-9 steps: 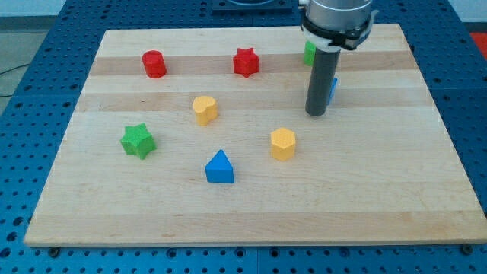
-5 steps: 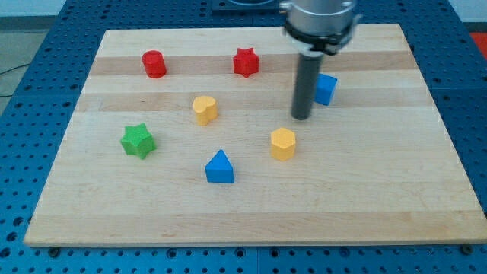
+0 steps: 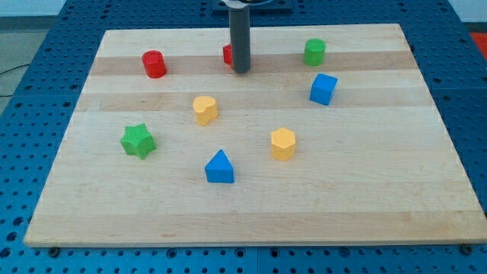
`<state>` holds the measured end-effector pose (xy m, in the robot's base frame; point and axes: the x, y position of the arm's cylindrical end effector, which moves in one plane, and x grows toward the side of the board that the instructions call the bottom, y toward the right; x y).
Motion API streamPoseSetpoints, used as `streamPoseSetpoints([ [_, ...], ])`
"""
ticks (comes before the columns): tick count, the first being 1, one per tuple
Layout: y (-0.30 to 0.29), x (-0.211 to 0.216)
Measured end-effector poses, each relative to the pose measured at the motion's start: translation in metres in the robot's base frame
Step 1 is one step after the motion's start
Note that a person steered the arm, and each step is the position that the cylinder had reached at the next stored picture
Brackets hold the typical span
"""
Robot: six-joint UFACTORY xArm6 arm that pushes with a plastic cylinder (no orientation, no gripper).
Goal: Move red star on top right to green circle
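1. My tip (image 3: 241,71) is sitting top centre, covering most of the red star (image 3: 227,54); this plain rod tool is holding nothing.
2. The green circle (image 3: 314,52) is lying upper right, well apart.

Pale striped wood board (image 3: 365,190), blue pegboard (image 3: 30,114) around it; blocks red (image 3: 154,64), green (image 3: 314,52), blue (image 3: 323,88), yellow (image 3: 282,143); dark grey rod (image 3: 240,38).

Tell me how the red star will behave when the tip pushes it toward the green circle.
The red star, mostly hidden behind my tip, is squat, so it likely slides without tipping. Its points may make it rotate. The green circle could slide aside.
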<state>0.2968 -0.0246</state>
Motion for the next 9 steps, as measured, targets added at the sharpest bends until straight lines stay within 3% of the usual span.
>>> streamPoseSetpoints([
  [1,-0.012,-0.022],
  [2,-0.053,-0.001],
  [3,-0.059,-0.051],
  [5,0.014,0.001],
  [6,-0.012,-0.004],
  [7,-0.02,-0.038],
  [9,0.025,-0.045],
])
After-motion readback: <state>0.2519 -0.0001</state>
